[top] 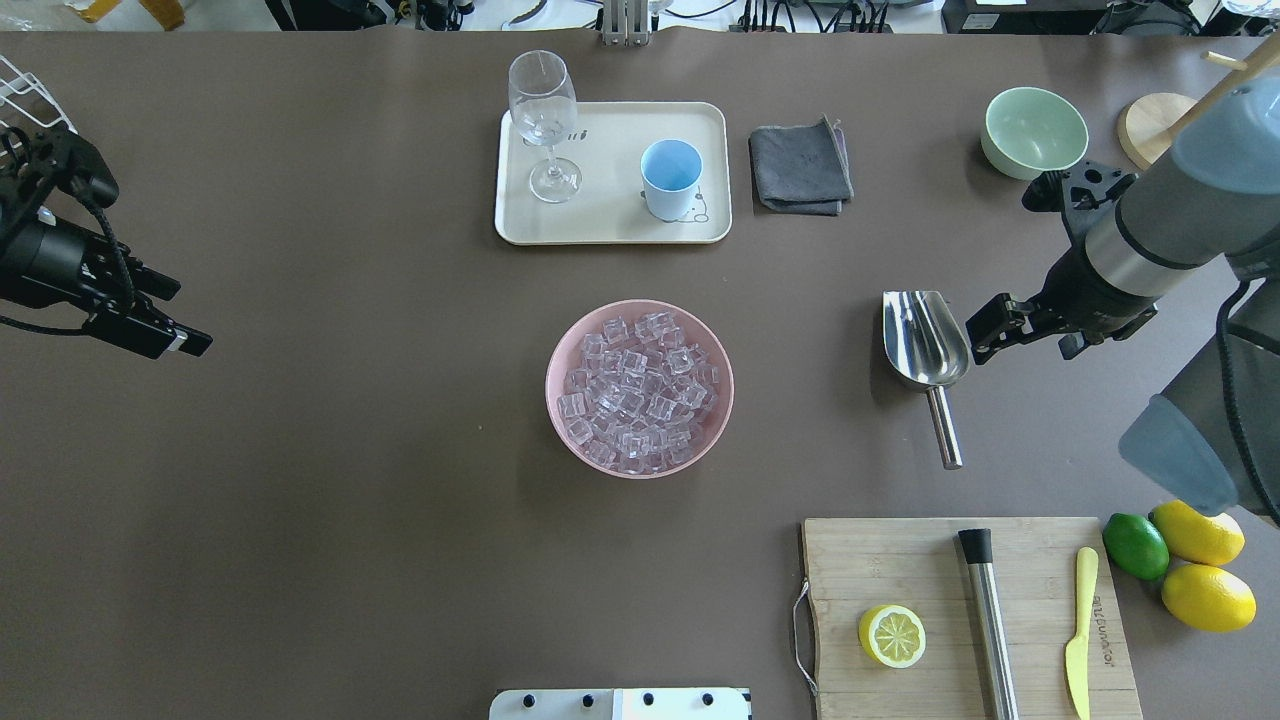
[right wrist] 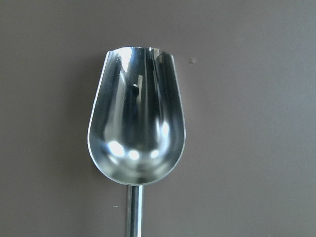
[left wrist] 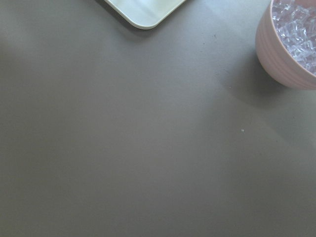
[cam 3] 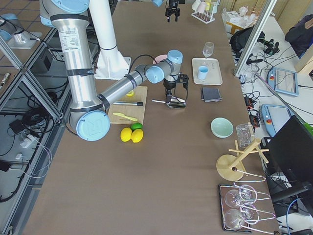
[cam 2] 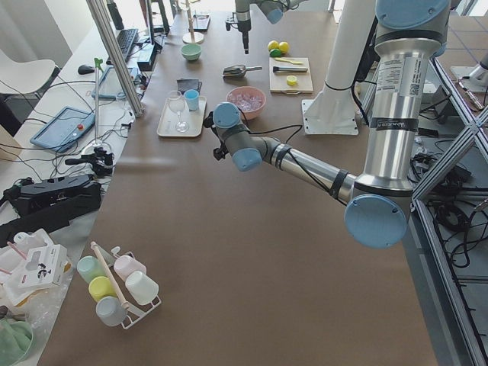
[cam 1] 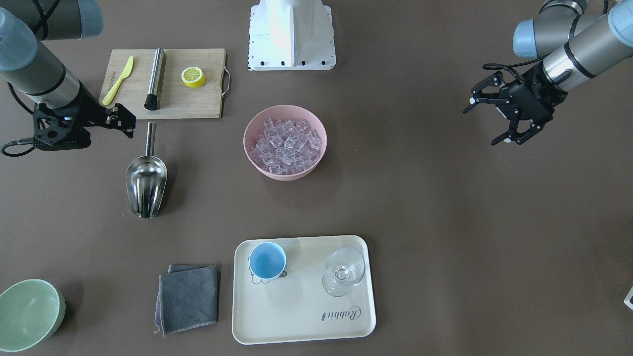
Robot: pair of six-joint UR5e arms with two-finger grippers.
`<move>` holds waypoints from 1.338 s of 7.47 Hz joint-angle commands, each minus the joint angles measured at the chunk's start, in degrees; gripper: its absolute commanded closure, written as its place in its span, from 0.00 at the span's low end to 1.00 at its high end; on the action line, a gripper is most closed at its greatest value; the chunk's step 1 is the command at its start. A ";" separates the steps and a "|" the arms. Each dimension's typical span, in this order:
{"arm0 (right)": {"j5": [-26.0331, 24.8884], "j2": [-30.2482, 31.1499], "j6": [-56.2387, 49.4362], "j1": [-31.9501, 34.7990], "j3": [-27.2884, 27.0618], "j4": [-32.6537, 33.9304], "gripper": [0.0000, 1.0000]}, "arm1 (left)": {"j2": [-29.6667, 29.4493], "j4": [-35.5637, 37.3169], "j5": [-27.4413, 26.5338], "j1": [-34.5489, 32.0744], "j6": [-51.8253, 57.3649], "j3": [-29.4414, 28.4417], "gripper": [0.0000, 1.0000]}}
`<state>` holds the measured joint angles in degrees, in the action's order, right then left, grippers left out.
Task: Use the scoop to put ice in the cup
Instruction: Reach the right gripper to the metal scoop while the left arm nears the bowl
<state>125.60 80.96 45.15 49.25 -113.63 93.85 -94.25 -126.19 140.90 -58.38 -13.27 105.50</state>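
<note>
1. Steel scoop lies empty on the table. Right gripper is near its handle; jaws wide open.
2. Left gripper spread wide, holding nothing.
3. Ice in pink bowl; cup on tray.

- The cream tray carries the word "Rabbit" in dark script near one corner. In the front-facing view it reads upside down.
- The wooden cutting board has a line of small dark lettering along the edge beside the yellow knife. It is possibly a brand name, but it is too small to read.
- A white printed label sits on the left arm's upright segment in the left side view. Its print cannot be made out.
</note>
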 commanded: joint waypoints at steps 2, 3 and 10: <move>-4.57 0.25 6.70 -9.95 0.69 -4.89 0.00 | -4.43 -10.78 -0.10 4.56 0.00 -5.19 0.01; -6.40 0.51 6.61 -11.19 0.78 -5.08 0.00 | -5.75 -13.18 -0.10 5.55 0.09 -6.43 0.01; -5.90 1.82 10.63 -11.46 8.32 -15.84 0.01 | -7.79 -22.68 -22.18 19.43 15.49 -7.59 0.01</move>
<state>119.29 81.46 52.26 37.80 -108.50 85.69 -101.67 -145.86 129.23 -42.79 -7.43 98.20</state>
